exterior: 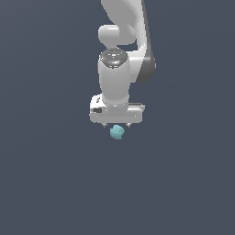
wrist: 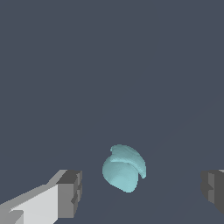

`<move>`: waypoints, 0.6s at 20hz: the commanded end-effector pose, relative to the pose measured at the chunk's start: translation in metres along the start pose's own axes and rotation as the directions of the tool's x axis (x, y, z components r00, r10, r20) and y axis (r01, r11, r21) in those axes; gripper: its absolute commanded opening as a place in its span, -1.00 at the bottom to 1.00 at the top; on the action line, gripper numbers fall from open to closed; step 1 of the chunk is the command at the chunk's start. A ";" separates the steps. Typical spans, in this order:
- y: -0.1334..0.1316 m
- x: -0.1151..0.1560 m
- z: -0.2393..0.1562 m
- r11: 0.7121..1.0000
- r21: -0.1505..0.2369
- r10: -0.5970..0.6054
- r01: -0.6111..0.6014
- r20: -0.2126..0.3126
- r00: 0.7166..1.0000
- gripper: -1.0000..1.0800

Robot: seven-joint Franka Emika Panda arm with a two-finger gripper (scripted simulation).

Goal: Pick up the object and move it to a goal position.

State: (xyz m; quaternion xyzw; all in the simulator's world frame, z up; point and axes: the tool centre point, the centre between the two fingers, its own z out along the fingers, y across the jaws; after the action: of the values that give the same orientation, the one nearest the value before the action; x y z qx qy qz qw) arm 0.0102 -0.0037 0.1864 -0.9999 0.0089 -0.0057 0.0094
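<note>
In the exterior view, the smooth white gripper (exterior: 116, 125) of the glossy, rounded white arm hangs directly over the small, matte, light teal roundish lump (exterior: 117, 132), which sits on the flat dark slate-grey worktop (exterior: 46, 183) just below the gripper's head; by my reading the approach is made, while the grasp, the lift and the carry to a goal that no picture shows are all left. In the wrist view the gripper is spread wide, its blocky dark grey fingertips (wrist: 70, 193) standing well clear on either side of the lump, whose surface shows a folded, slightly lopsided ridge, so nothing is held yet.
</note>
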 end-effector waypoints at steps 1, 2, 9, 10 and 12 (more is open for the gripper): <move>0.000 0.000 0.000 1.000 0.000 0.000 0.000 0.000 1.000 0.92; 0.000 0.000 0.000 1.000 0.001 0.000 0.000 0.000 1.000 0.92; 0.004 0.005 -0.010 1.000 0.021 0.003 -0.003 -0.005 1.000 0.92; 0.004 0.005 -0.010 1.000 0.022 0.004 -0.004 -0.005 1.000 0.92; 0.004 0.005 -0.010 1.000 0.021 0.003 -0.003 -0.005 1.000 0.92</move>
State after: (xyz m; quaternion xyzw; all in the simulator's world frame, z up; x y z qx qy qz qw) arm 0.0148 -0.0080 0.1964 -0.9997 0.0107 -0.0086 0.0196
